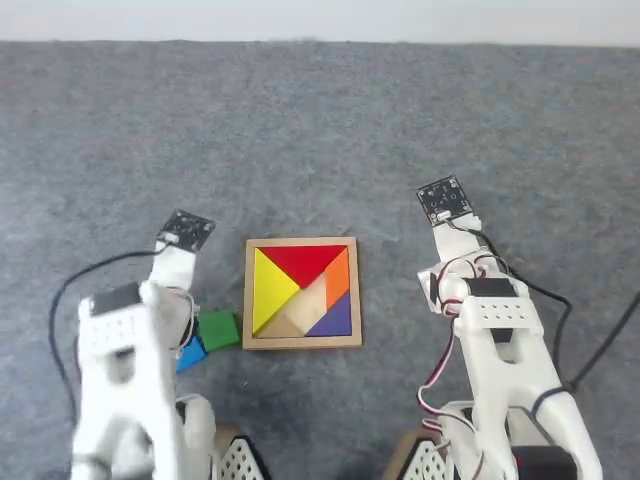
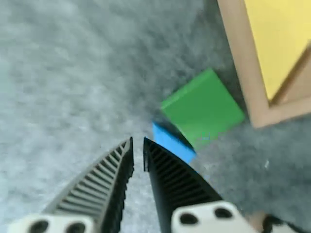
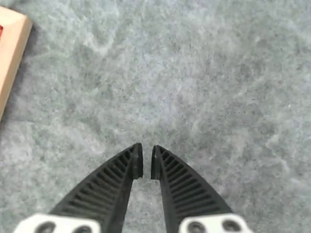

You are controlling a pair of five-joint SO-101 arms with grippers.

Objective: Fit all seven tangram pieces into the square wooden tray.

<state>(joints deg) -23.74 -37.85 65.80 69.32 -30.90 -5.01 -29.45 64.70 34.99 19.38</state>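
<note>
In the high view a square wooden tray lies at the centre of the frame on a grey felt table cover. Inside it sit a yellow triangle, a red triangle, an orange piece and a purple triangle; whether the pale patches between them are pieces or bare wood cannot be told. A green square block and a blue piece lie touching each other just left of the tray. The left gripper hovers near the blue piece, jaws almost together on nothing. The right gripper, right of the tray, has jaws nearly closed over bare felt
</note>
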